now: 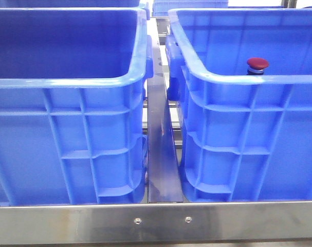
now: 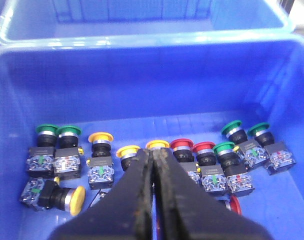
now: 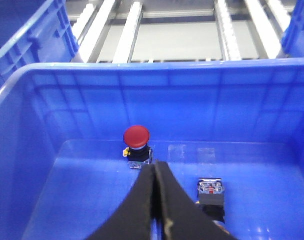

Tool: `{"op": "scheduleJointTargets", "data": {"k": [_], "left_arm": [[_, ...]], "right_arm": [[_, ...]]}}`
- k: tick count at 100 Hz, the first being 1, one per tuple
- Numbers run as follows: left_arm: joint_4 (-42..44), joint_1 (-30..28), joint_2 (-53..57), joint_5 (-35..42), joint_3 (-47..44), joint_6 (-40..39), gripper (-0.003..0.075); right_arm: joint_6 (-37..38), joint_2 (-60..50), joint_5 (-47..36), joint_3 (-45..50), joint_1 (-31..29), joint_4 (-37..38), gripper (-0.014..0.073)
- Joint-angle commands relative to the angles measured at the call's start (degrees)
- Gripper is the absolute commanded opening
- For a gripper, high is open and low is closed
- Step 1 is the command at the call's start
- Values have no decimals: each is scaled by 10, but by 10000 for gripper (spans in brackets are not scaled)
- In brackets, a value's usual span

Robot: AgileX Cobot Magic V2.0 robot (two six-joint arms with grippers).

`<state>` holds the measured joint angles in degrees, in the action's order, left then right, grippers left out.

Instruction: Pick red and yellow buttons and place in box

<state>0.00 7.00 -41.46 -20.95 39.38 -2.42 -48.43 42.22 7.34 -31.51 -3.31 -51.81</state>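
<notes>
In the left wrist view, several push buttons stand in a row on the floor of a blue bin (image 2: 141,85). Yellow caps (image 2: 100,137) (image 2: 127,151) (image 2: 157,145) sit left of red caps (image 2: 181,144) (image 2: 204,147). My left gripper (image 2: 153,151) is shut and empty, hanging just above the middle yellow ones. In the right wrist view, a red button (image 3: 136,135) stands upright in the box (image 3: 192,100); it also shows in the front view (image 1: 257,64). A second button (image 3: 210,192) lies beside it, its cap hidden. My right gripper (image 3: 156,164) is shut and empty above them.
Green-capped buttons (image 2: 46,129) (image 2: 232,127) flank the row, and a yellow one (image 2: 77,199) and a red one (image 2: 235,205) lie on their sides. Two tall blue boxes (image 1: 68,82) (image 1: 238,78) stand side by side with a metal rail (image 1: 161,154) between them. Neither arm appears in the front view.
</notes>
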Motion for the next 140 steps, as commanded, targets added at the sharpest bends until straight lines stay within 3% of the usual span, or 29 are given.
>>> {"op": "scheduleJointTargets", "data": {"k": [1,31,53,79,94,140], "left_arm": [[-4,-4,31,68,-9,-7,-20],[-7,-4,135,148,-102,-7,-20],[-18,-4,197,146,-141,-7,-20],[-18,-4,255,144,-174,-7,-20],[-17,-4,269,140,-185,-7,-20],[-17,-4,269,144,-185,-7,-20]], "right_arm": [[-7,-39,-33,5,1,-8,-101],[-7,-169,1,78,1,-8,-101],[-7,-278,9,133,1,-8,-101],[-7,-393,95,158,1,-8,-101],[-7,-418,130,158,1,-8,-101],[-7,-418,130,158,0,-9,-101]]}}
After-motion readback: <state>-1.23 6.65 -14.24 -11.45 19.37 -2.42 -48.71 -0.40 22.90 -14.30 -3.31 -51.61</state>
